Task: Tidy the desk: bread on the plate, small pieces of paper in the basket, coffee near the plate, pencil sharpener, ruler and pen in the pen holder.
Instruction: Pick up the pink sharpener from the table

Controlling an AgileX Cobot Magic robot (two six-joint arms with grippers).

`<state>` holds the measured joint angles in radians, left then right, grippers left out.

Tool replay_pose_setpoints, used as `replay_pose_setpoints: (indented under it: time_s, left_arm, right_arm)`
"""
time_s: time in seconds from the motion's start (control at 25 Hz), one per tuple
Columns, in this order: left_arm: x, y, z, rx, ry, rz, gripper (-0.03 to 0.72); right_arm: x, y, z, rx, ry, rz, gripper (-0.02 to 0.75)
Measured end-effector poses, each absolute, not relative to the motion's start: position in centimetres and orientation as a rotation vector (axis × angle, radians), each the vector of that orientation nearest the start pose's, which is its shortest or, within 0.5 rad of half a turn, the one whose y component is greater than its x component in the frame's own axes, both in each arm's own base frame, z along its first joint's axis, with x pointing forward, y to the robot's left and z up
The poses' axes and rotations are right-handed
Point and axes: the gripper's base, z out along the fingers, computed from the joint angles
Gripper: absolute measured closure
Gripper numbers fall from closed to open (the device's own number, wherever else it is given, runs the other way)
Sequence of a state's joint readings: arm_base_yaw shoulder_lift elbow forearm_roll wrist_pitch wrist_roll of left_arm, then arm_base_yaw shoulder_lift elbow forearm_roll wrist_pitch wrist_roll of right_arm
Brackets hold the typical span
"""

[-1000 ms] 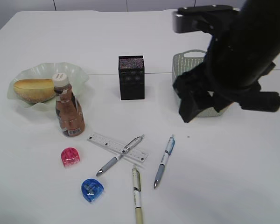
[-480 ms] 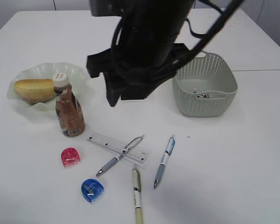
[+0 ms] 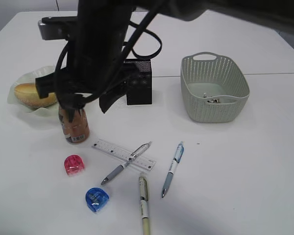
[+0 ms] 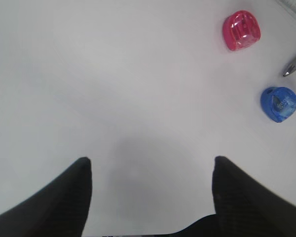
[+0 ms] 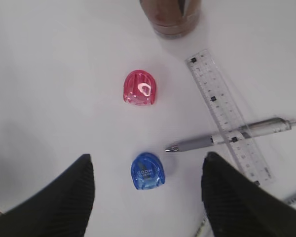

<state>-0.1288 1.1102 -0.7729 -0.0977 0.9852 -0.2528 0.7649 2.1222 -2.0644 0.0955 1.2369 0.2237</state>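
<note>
White counter [image 3: 245,171] is stretching under your right hand [image 5: 148,197], which is hovering spread and empty above the blue sharpener [image 5: 147,171]; your left hand [image 4: 150,197] is also hanging spread over bare surface. With the pink sharpener [image 5: 140,88] and a pen [image 5: 232,136] lying near, a skewed descent risks knocking either aside.

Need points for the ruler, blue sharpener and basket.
ruler [image 5: 229,116]: right wrist view, middle of the clear strip.
blue sharpener [image 5: 148,171]: right wrist view, centre of its top face.
basket [image 3: 213,109]: exterior view, front perforated wall.
</note>
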Motion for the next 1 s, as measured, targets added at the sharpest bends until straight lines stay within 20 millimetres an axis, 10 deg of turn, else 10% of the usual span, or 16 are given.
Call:
replay_pose_setpoints:
  time_s: [1.0]
  left_arm:
    - [17.7, -0.7, 27.7, -0.412, 2.748, -0.207, 0.132]
  right_arm:
    - [33.8, 38.2, 19.2, -0.819, 2.83, 0.301, 0.239]
